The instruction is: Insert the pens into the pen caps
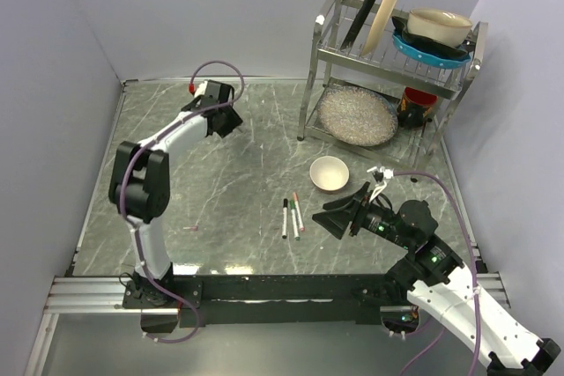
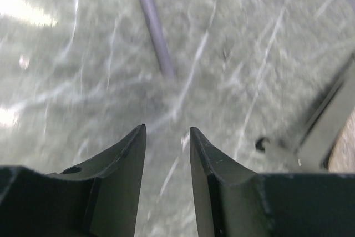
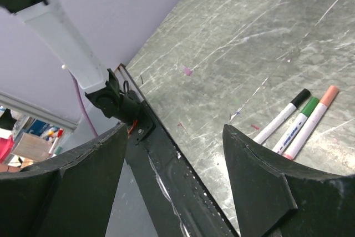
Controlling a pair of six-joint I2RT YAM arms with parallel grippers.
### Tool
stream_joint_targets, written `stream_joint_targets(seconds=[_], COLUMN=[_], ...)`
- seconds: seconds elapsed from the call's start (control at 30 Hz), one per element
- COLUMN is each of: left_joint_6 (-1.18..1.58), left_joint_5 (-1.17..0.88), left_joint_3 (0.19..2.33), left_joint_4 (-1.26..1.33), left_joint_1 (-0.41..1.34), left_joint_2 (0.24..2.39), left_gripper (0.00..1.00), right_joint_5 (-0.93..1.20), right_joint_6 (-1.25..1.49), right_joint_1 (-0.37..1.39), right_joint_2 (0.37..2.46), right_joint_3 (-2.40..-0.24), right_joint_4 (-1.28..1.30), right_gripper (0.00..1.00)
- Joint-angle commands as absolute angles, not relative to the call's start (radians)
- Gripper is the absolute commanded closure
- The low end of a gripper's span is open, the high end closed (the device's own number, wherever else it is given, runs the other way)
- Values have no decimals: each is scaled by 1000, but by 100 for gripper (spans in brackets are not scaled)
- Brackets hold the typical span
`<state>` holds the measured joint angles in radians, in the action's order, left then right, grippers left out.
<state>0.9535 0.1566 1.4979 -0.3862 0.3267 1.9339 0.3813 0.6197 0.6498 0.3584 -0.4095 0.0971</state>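
Note:
Three white pens lie side by side on the marble table (image 1: 229, 182), left of my right gripper (image 1: 328, 217): black-ended (image 1: 285, 218), green-ended (image 1: 293, 222) and pink-ended (image 1: 298, 210). The right wrist view shows them at the right, black-ended (image 3: 284, 115), green-ended (image 3: 300, 119) and pink-ended (image 3: 317, 116). My right gripper (image 3: 176, 129) is wide open and empty. A tiny pinkish cap (image 1: 189, 229) lies alone at front left and also shows in the right wrist view (image 3: 187, 71). My left gripper (image 1: 226, 121) is open and empty at the far left. The left wrist view shows this gripper (image 2: 166, 131) over the table, with no pen near it. Green and black caps are on the pens.
A small white bowl (image 1: 329, 173) stands behind the pens. A metal dish rack (image 1: 388, 59) with plates, bowls and a round mesh tray (image 1: 357, 114) fills the back right; its foot (image 2: 327, 131) shows near my left gripper. Walls enclose the table.

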Motion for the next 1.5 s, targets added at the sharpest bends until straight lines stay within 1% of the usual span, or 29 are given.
stream_joint_targets(seconds=[0.0, 0.07, 0.17, 0.23, 0.37, 0.53, 0.7, 0.87, 1.23, 1.47], left_joint_6=[896, 894, 885, 881, 859, 871, 874, 853, 838, 835], left_joint_5=[103, 34, -62, -98, -133, -57, 58, 155, 172, 196], left_joint_3=[1600, 1586, 1557, 1595, 1703, 1741, 1723, 1822, 2032, 2098], left_joint_4=[-322, -222, -62, -38, -77, -146, -190, -352, -534, -591], left_joint_1=[301, 287, 259, 239, 224, 222, 222, 222, 227, 241], left_joint_2=[2006, 2017, 2042, 2072, 2193, 2224, 2175, 2216, 2345, 2391], left_gripper=[59, 60, 59, 58, 60, 62, 59, 56, 56, 54], right_joint_5=[361, 350, 348, 351, 354, 337, 331, 334, 322, 318], right_joint_6=[600, 589, 586, 586, 583, 575, 572, 578, 571, 565], right_joint_1=[649, 650, 647, 650, 649, 647, 647, 649, 650, 649], right_joint_2=[379, 385, 396, 406, 420, 437, 443, 456, 466, 471], right_joint_3=[-468, -469, -468, -468, -463, -459, -451, -440, -445, -445], right_joint_4=[75, 78, 71, 61, 51, 48, 41, 23, 21, 23], right_gripper=[23, 23, 23, 23, 23, 23, 23, 23, 23, 23])
